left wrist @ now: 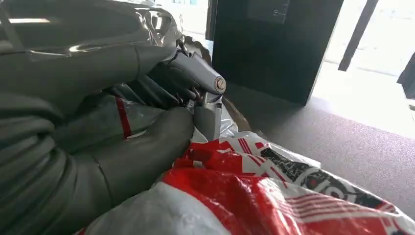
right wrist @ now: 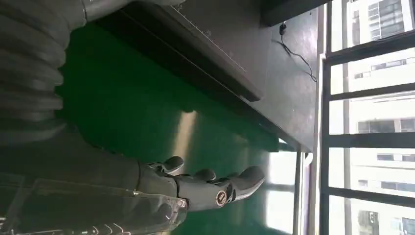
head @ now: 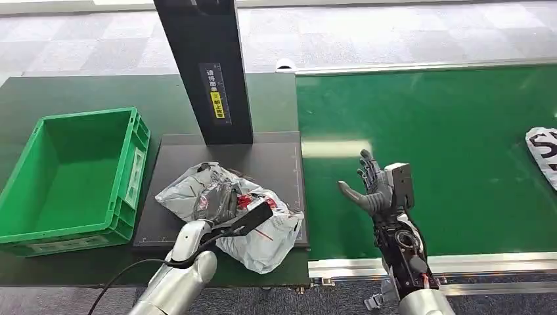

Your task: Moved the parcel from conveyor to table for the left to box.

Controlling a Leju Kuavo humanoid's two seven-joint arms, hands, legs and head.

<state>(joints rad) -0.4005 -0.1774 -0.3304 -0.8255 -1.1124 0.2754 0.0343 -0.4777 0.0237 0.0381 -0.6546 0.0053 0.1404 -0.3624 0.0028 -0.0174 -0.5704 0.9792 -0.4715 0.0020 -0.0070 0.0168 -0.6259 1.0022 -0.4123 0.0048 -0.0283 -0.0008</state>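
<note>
Already off the conveyor [head: 460,131], the parcel [head: 263,230] lies crumpled at the dark platform's [head: 276,157] front edge with the left hand [head: 226,203] clutching its plastic, the green box [head: 134,157] just beyond the platform's left edge, while the right hand [head: 378,190] hovers spread and empty over the belt.

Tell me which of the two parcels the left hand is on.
The crumpled grey-and-red parcel on the dark scale plate beside the green crate; the left hand grips it. The other parcel, white with black print, lies untouched at the conveyor's far right edge.
</note>
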